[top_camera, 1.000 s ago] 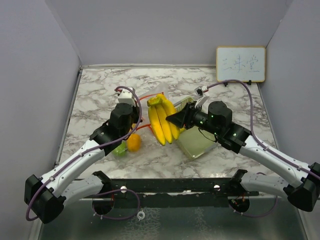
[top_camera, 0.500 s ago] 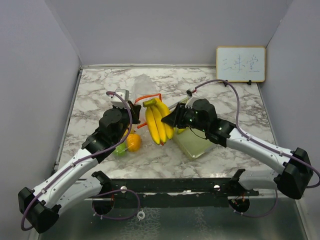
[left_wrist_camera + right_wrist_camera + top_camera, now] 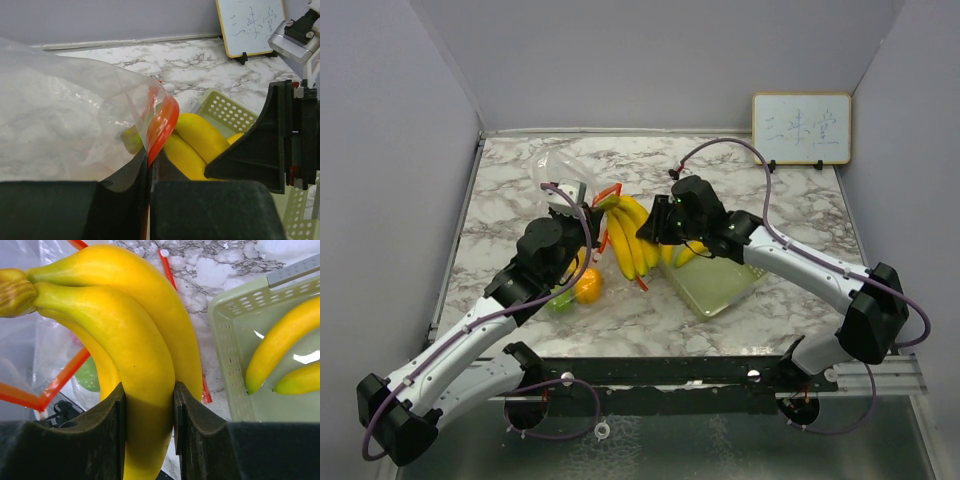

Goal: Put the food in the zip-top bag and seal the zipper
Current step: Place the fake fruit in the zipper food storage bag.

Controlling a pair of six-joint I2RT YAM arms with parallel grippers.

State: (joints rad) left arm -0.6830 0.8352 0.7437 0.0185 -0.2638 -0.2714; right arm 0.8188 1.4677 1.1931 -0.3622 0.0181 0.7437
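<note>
My right gripper is shut on a bunch of yellow bananas and holds it by the bag's mouth; the bunch also shows in the top view, with the gripper at its right side. My left gripper is shut on the red-orange zipper strip of the clear zip-top bag and holds the mouth up. In the top view the bag rises behind the left gripper. An orange and a green piece lie by the left arm.
The pale green tray sits right of the bunch, with two more bananas in it. A whiteboard stands at the back right. Grey walls close in both sides.
My right gripper has carried the banana bunch left and down, towards the bag's mouth. My left gripper has raised the bag's mouth, and the bag now stands up behind it.
</note>
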